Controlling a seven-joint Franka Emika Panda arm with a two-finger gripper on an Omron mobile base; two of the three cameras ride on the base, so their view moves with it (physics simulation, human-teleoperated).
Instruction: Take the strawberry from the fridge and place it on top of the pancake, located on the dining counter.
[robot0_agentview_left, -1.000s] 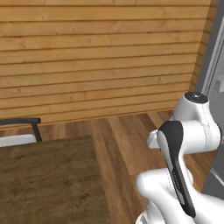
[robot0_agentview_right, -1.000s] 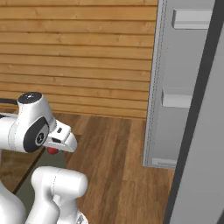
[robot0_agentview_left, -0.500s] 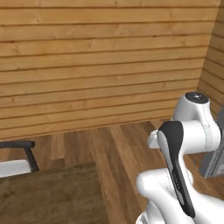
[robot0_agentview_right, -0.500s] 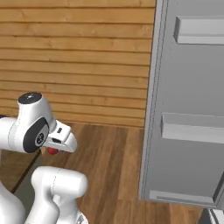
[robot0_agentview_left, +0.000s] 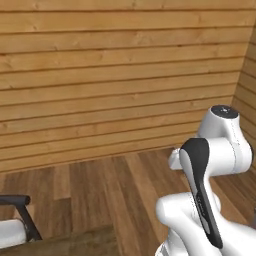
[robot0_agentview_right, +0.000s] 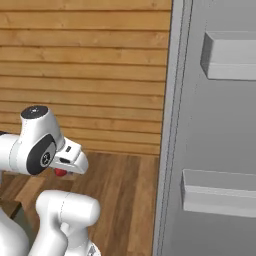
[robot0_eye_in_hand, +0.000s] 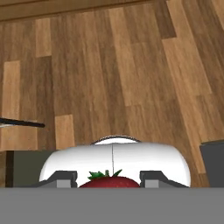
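Note:
My gripper (robot0_eye_in_hand: 111, 179) is shut on the strawberry (robot0_eye_in_hand: 111, 181), whose red top and green leaves show between the two dark fingertips (robot0_eye_in_hand: 65, 176) in the hand view. In the right base view the strawberry (robot0_agentview_right: 60, 172) peeks out red under the gripper (robot0_agentview_right: 67, 169), held low in front of the folded arm. The fridge (robot0_agentview_right: 215, 125) stands close on the right as a tall light-grey panel with two protruding ledges. A sliver of the dark-brown dining counter (robot0_agentview_left: 75, 241) lies at the bottom left of the left base view. The pancake is out of view.
A horizontal wood-plank wall (robot0_agentview_left: 115, 75) closes the far side, with a wooden floor (robot0_agentview_left: 115, 185) below it. A black-framed seat with a white part (robot0_agentview_left: 12, 220) stands at the lower left. The hand view looks down on floor boards (robot0_eye_in_hand: 113, 65).
The whole picture has shifted, so the base has driven: the fridge has slid out of the left base view and looms larger in the right one. Arm pose and grip on the strawberry are unchanged.

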